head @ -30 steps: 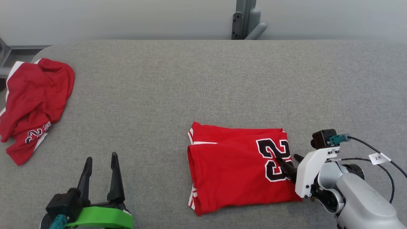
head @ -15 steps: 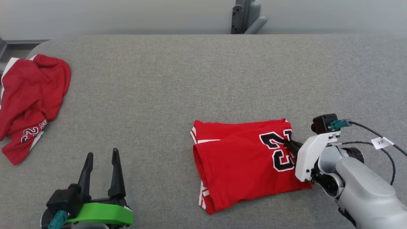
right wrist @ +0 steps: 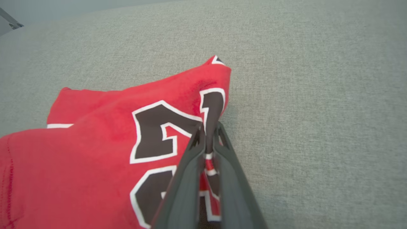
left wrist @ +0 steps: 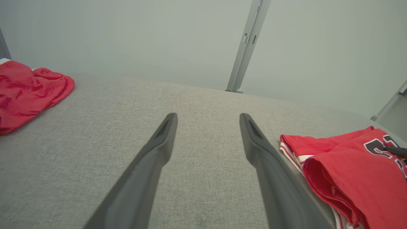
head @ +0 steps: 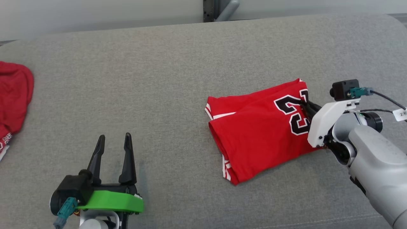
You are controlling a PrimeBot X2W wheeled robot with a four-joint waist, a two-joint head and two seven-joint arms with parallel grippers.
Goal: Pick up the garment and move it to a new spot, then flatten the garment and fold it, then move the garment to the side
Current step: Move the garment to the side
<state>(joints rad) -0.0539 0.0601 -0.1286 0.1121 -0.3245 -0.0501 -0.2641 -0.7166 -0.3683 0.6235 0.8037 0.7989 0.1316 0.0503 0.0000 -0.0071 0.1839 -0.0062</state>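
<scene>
A: Where is the garment?
B: The folded red garment (head: 260, 130) lies on the grey table (head: 159, 79), at 3 o'clock from centre. The right gripper (head: 306, 104) is pressed together, pinching the edge by the number. The left gripper (head: 114, 146) is spread and empty at 7 o'clock.
A: Risk?
B: It's a single-point pinch, so dragging may peel the layers apart or swing the fold askew.
A: Heading?
B: The long axis runs 8 to 2 o'clock, numbered end at 2.

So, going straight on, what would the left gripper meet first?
Likely nothing: the left gripper points over the grey fabric table, between crumpled red garment and folded red jersey, toward the pale wall.
</scene>
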